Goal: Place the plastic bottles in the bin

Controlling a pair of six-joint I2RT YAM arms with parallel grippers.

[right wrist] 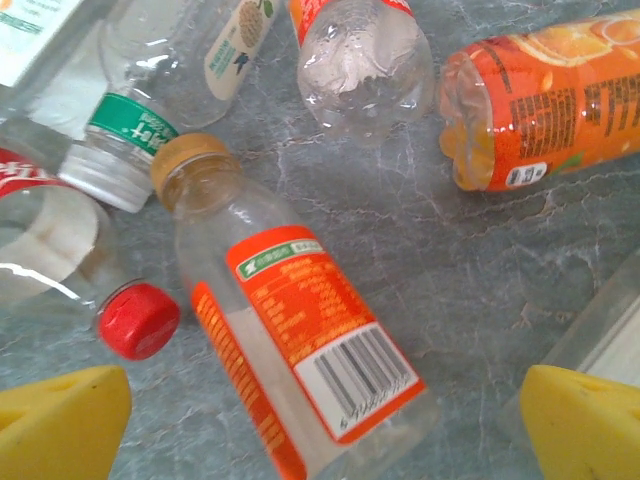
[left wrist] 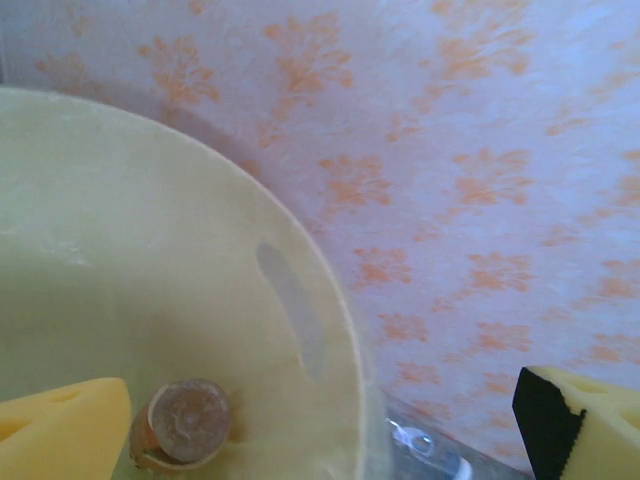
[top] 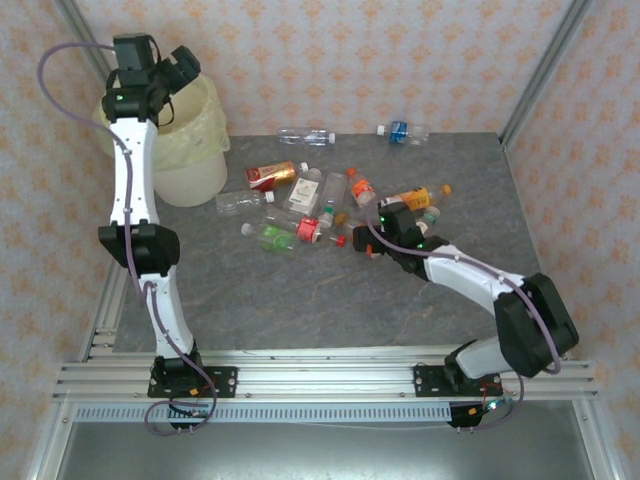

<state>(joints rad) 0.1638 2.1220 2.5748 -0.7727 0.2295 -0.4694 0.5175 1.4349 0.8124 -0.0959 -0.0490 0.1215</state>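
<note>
The right gripper (top: 385, 215) is hovering low over the heap of bottles (top: 310, 205) lying in the middle of the worktop (top: 300, 310). Its yellow fingers (right wrist: 60, 425) are spread wide and holding nothing.

In the right wrist view an orange-labelled bottle (right wrist: 290, 360) is lying flat on the worktop right under this gripper. Its long axis is slanting from the tan cap at the upper left down to the base at the lower right, and the base end is sitting between the two fingers. The fingers are therefore straddling the body at an angle rather than squarely, so a small turn of the wrist before descending looks worthwhile. A red cap (right wrist: 138, 320) on a neighbouring bottle is lying just beside its left flank, near the left-hand finger, and may get in the way.

The left gripper (top: 175, 70) is hanging above the bin (top: 190, 170) at the far left corner, fingers wide apart and empty. Below it, at the bottom of the bin, a round thing (left wrist: 185, 425) is lying that looks like a bottle seen end-on. That arm is well apart from the heap, so the right arm is the nearer one for the next pick.
</note>
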